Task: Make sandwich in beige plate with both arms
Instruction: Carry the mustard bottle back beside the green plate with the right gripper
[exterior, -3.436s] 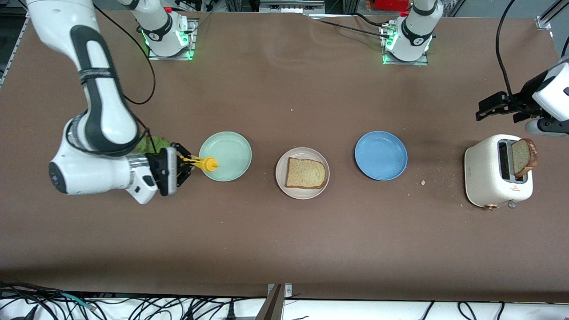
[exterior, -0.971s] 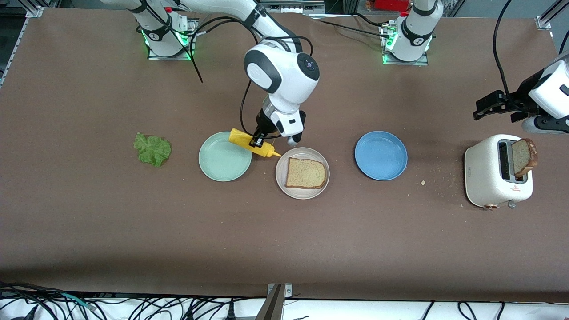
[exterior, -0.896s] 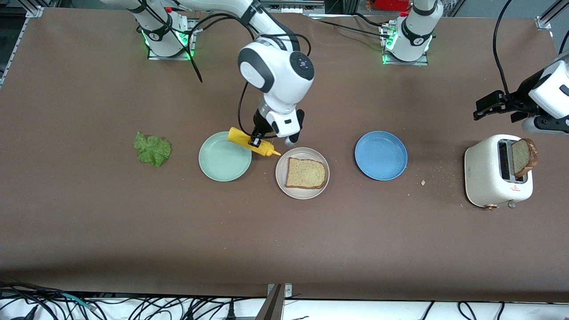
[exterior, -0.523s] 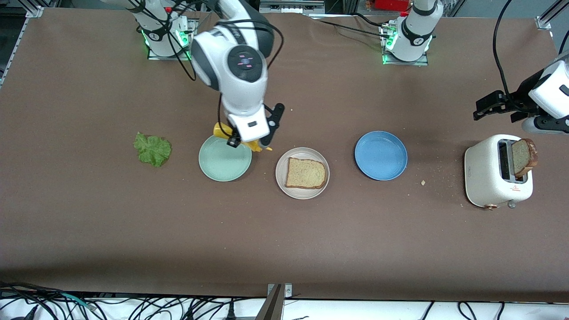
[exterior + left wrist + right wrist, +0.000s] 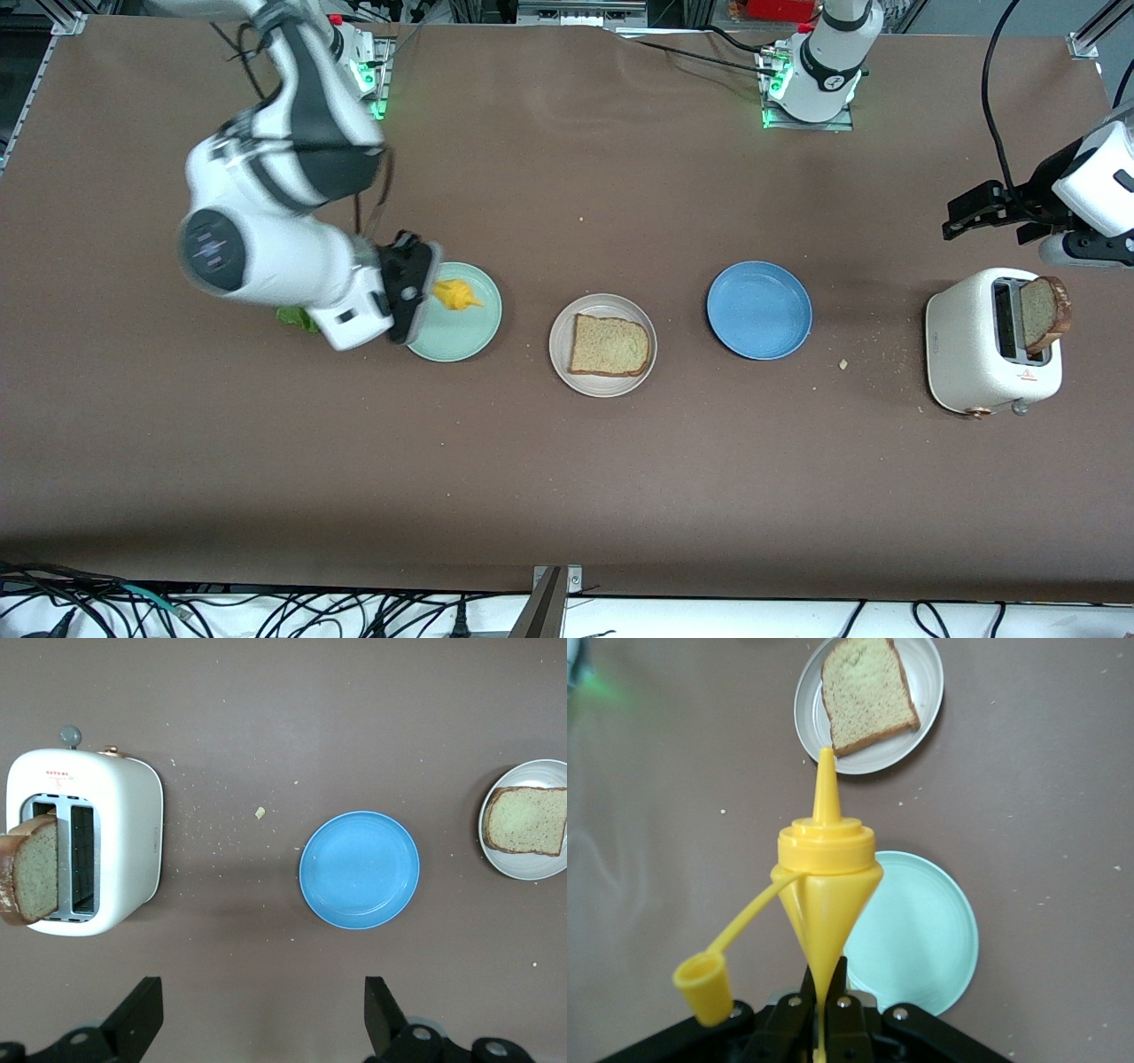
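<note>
One tan bread slice (image 5: 609,345) lies on the beige plate (image 5: 563,354) at the table's middle; both show in the right wrist view (image 5: 868,693) (image 5: 923,673) and the left wrist view (image 5: 529,819) (image 5: 523,866). A second slice (image 5: 1044,313) stands in the white toaster (image 5: 979,346). The green lettuce leaf (image 5: 296,318) is mostly hidden under the right arm. My right gripper (image 5: 423,292) is shut on a yellow squeeze bottle (image 5: 455,295) (image 5: 826,895) over the mint-green plate (image 5: 461,332). My left gripper (image 5: 961,217) is open and empty above the table beside the toaster.
A blue plate (image 5: 759,309) (image 5: 359,869) sits between the beige plate and the toaster. Crumbs lie on the table near the toaster. The bottle's cap (image 5: 702,984) hangs open on its strap.
My right arm has carried the yellow bottle from beside the beige plate back toward its own end of the table, over the mint-green plate, covering the lettuce. The left arm has not moved.
</note>
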`<act>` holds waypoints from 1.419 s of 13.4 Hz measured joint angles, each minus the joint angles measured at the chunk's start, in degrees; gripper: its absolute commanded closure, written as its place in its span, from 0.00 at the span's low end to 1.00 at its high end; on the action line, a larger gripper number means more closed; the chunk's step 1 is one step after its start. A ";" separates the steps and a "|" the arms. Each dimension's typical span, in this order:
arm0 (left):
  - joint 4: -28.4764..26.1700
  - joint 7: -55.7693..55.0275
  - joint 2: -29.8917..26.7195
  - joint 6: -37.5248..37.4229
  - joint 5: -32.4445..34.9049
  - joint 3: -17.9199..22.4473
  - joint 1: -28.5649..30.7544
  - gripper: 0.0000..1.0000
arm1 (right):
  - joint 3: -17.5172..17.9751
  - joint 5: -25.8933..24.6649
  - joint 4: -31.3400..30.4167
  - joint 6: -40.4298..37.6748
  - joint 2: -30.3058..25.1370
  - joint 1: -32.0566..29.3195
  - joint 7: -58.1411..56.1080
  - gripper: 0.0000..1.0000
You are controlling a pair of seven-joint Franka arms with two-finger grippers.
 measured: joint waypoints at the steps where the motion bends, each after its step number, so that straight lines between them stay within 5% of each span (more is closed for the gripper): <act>1: -0.01 -0.01 0.00 0.00 0.00 0.00 0.00 0.00 | -0.02 3.97 -0.78 -0.72 0.36 -2.90 -5.52 1.00; 7: -0.06 -0.09 0.01 0.00 0.00 -0.02 -0.01 0.00 | 0.01 19.29 -4.81 -7.58 4.78 -14.95 -34.26 1.00; 19: -0.10 -0.17 0.02 0.01 0.00 -0.03 -0.01 0.00 | 0.18 27.05 -10.54 -14.92 14.57 -23.36 -76.87 1.00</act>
